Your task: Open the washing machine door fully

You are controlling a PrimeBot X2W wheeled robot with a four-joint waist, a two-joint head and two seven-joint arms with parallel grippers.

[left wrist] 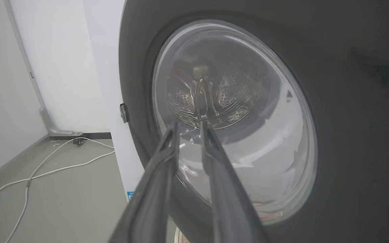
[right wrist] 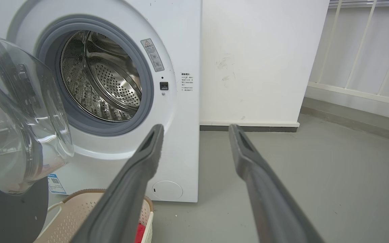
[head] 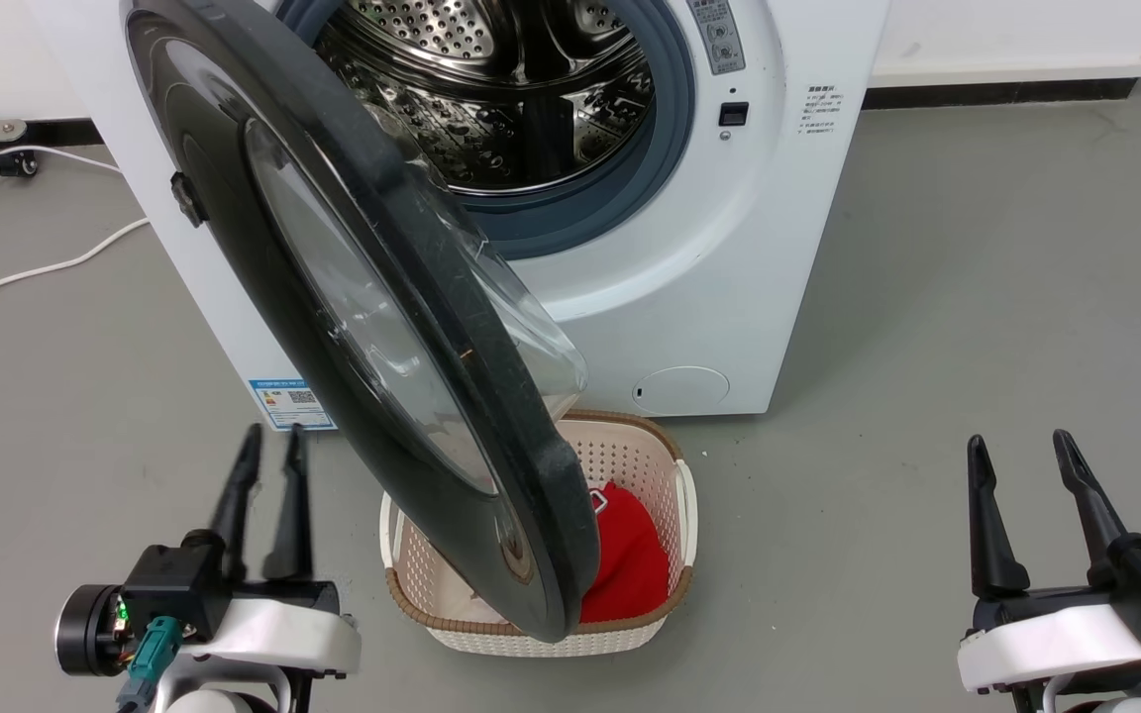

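The washing machine (head: 729,248) is a white front-loader whose steel drum (head: 511,89) lies bare inside its grey gasket. The washing machine door (head: 372,327), black with a bulging glass bowl, stands swung out on its left hinge, its free edge pointing toward me over the basket. My left gripper (head: 273,438) hovers low, left of the door and apart from it, fingers a narrow gap apart and empty. In the left wrist view that gripper (left wrist: 189,125) points at the door's outer glass (left wrist: 235,118). My right gripper (head: 1019,441) is open and empty at the lower right, aimed past the machine's front (right wrist: 181,50).
A cream perforated basket (head: 684,495) holding a red cloth (head: 630,555) sits on the floor under the door's free edge. White cables (head: 36,267) trail across the grey floor at the left. A white wall (right wrist: 258,67) stands right of the machine.
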